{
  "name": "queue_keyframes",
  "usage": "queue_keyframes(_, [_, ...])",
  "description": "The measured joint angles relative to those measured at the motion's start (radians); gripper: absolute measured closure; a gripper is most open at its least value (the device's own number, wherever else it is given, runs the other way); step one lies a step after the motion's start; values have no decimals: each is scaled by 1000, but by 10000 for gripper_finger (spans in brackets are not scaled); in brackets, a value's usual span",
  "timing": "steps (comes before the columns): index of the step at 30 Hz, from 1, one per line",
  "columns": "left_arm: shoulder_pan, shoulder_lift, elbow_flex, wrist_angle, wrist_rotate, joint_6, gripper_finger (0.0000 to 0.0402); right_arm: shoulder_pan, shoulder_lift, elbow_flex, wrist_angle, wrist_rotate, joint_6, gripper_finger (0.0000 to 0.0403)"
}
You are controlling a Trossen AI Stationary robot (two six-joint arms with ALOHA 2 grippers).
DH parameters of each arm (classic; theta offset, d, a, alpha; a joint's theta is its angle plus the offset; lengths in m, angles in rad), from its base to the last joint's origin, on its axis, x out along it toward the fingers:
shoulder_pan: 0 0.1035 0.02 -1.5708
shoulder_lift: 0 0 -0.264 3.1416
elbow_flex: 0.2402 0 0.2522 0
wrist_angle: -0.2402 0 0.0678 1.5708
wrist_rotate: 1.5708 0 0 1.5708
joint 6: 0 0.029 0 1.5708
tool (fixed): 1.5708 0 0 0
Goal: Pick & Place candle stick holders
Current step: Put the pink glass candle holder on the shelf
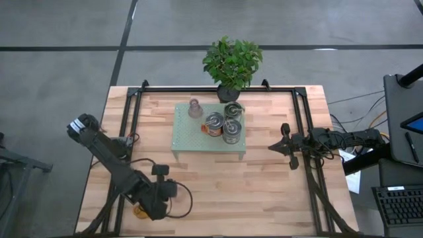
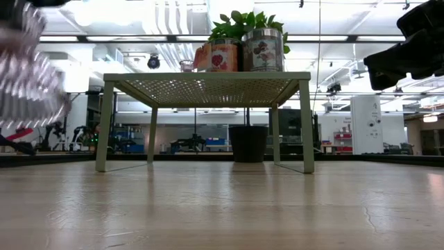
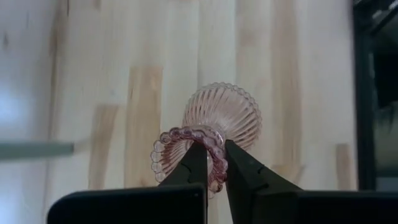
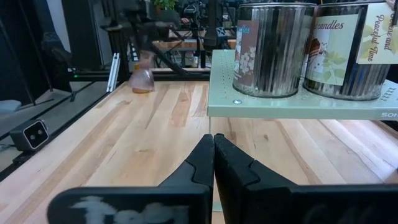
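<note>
My left gripper (image 3: 216, 163) hangs near the table's front left corner (image 1: 143, 210), shut on a pinkish ribbed glass candle stick holder (image 3: 227, 115), which shows blurred at the left of the low view (image 2: 28, 76). An amber holder (image 1: 138, 212) shows right beside that gripper. On the pale green stand (image 1: 198, 142) stand three silver metal holders (image 1: 214, 123) and another pinkish glass holder (image 1: 195, 108). My right gripper (image 1: 272, 147) waits shut at the table's right side, level, touching nothing. My left gripper pinches the holder's beaded rim (image 3: 214, 149), with one finger (image 3: 194, 165) inside the cup and the other outside it. The fingers slant down from above. The holder hangs clear of the table, its ribbed flared foot (image 3: 233, 109) pointing away from the fingers.
A leafy plant in a black pot (image 1: 231, 63) stands behind the stand at the far edge. Black rails (image 1: 132, 112) run along the table's left and right sides. Bare wood lies between the stand and the near edge.
</note>
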Motion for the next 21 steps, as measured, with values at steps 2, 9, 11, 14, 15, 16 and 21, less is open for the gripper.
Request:
queue_keyframes(2, [15, 0, 46, -18, -7, 46, 383, 0, 0, 0, 0, 0, 0, 394])
queue_keyframes(9, [93, -2, 226, -117, -39, 244, 383, 0, 0, 0, 0, 0, 0, 394])
queue_keyframes(11, [125, -2, 274, -139, -48, 295, 380, 0, 0, 0, 0, 0, 0, 394])
queue_keyframes(14, [176, -3, 330, -146, -51, 385, 379, 0, 0, 0, 0, 0, 0, 394])
queue_keyframes(15, [192, -3, 346, -145, -51, 416, 379, 0, 0, 0, 0, 0, 0, 394])
queue_keyframes(16, [208, -3, 362, -146, -51, 447, 379, 0, 0, 0, 0, 0, 0, 394])
queue_keyframes(21, [299, -3, 436, -201, -50, 565, 378, 0, 0, 0, 0, 0, 0, 394])
